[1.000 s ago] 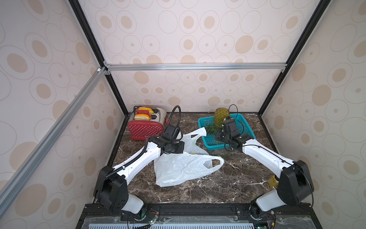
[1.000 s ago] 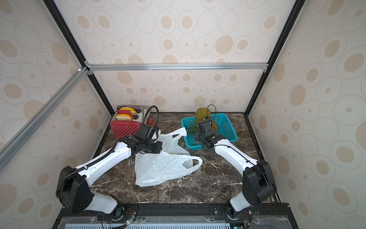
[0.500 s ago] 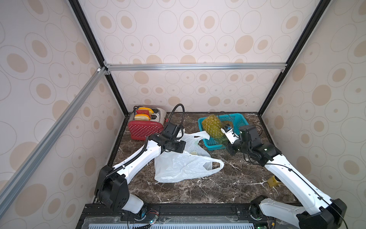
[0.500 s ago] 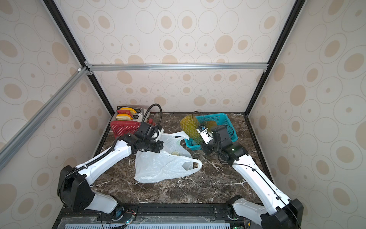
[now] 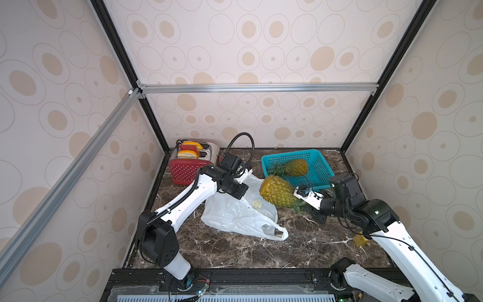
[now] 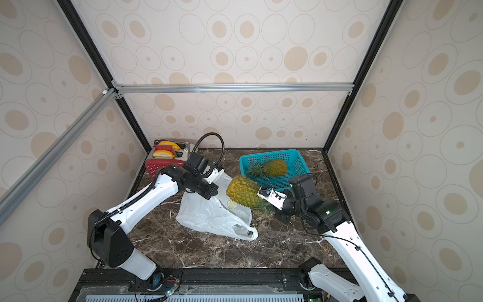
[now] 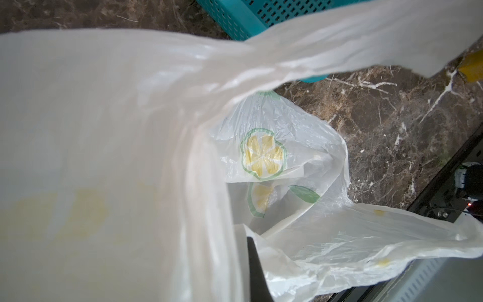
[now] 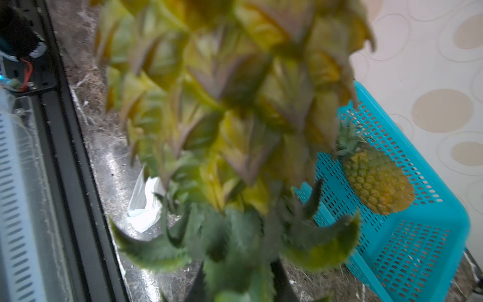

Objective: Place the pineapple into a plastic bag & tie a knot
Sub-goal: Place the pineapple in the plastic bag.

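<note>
Basket [image 5: 290, 153] w/ spare pineapple [image 5: 295, 167]; pineapple [image 5: 277, 194] beside bag [image 5: 235, 217]

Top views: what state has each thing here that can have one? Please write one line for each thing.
plastic bag: untied, one edge lifted, rest lying flat.
pineapple: held sideways by its crown, not yet in the bag.
second pineapple: lying in the basket.
teal basket: upright.
toaster: slices in both slots.
left claw: shut on the bag's edge.
right claw: shut on the pineapple's crown.
</note>
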